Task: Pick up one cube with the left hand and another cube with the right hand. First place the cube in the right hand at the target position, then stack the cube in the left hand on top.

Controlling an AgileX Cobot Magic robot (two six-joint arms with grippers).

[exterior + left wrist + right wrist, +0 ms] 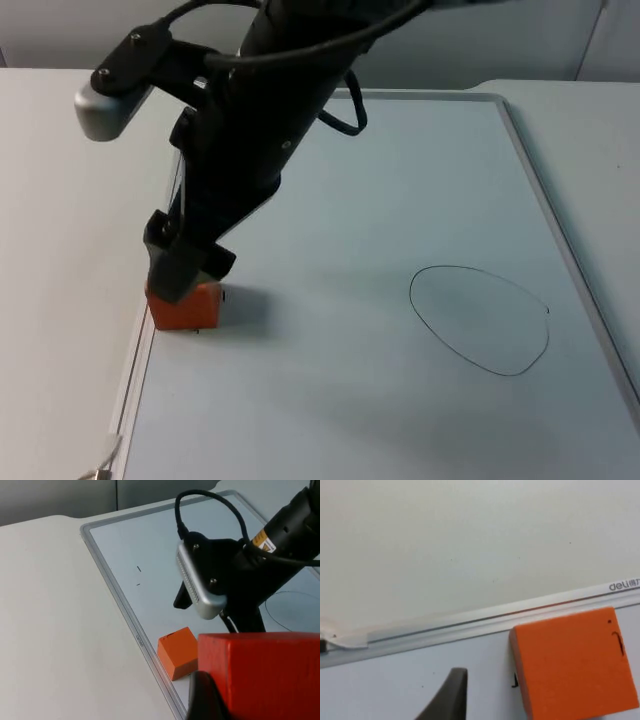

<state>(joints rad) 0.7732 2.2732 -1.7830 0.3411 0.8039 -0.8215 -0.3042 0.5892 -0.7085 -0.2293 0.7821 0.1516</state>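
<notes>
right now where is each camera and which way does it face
top: fixed overhead, facing down and forward; right gripper over the orange cube
left wrist: on left arm, looking past left gripper and red cube at right arm
right wrist: on right arm, facing the orange cube, one fingertip beside it
shared: all see the orange cube

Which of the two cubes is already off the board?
The red cube, held up in the left gripper. The orange cube sits on the whiteboard by its edge, under the right gripper.
</notes>
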